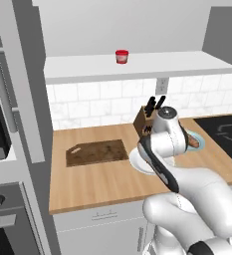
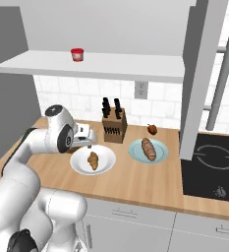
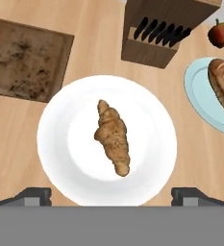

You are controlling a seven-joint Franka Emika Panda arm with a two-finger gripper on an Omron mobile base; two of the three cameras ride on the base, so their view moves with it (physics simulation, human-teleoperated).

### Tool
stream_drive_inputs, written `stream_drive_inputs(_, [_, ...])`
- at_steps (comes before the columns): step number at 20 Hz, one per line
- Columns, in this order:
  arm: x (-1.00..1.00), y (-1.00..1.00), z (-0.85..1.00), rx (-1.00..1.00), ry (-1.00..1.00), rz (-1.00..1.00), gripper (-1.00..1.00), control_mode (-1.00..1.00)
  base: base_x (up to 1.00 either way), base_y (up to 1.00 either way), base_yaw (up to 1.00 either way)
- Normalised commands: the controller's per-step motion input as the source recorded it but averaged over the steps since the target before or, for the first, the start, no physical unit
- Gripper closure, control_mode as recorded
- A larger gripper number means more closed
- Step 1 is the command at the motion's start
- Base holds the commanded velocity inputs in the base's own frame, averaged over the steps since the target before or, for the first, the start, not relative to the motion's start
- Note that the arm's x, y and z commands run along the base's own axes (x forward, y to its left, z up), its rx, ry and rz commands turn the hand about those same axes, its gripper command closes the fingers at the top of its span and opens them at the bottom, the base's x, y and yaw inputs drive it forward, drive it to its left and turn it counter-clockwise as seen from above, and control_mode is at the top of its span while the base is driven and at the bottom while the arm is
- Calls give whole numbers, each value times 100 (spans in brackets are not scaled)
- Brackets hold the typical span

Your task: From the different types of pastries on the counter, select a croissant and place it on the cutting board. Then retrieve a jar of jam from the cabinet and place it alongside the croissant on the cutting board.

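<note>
On the desk I saw the croissant lying on a white plate, long axis running toward the knife block, under my spread hand; jam sat on the shelf.

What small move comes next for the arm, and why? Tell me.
Probably lower the end effector straight down over the croissant. Its fingers are wide open, and in the hand view the croissant lies untouched on the white plate, centred between the tips. The cutting board is still bare.
</note>
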Motion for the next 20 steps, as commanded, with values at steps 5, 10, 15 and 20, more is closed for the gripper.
stream_drive_inputs(5, [6, -16, -33, 13, 0, 11, -100, -100, 0, 0, 0])
stream_drive_inputs(10, [39, -4, -14, 0, 0, 0, -100, -100, 0, 0, 0])
stream_drive_inputs(15, [77, -7, -28, 0, -1, 0, -100, -100, 0, 0, 0])
stream_drive_inputs(20, [4, 0, 0, 0, 0, 0, -100, -100, 0, 0, 0])
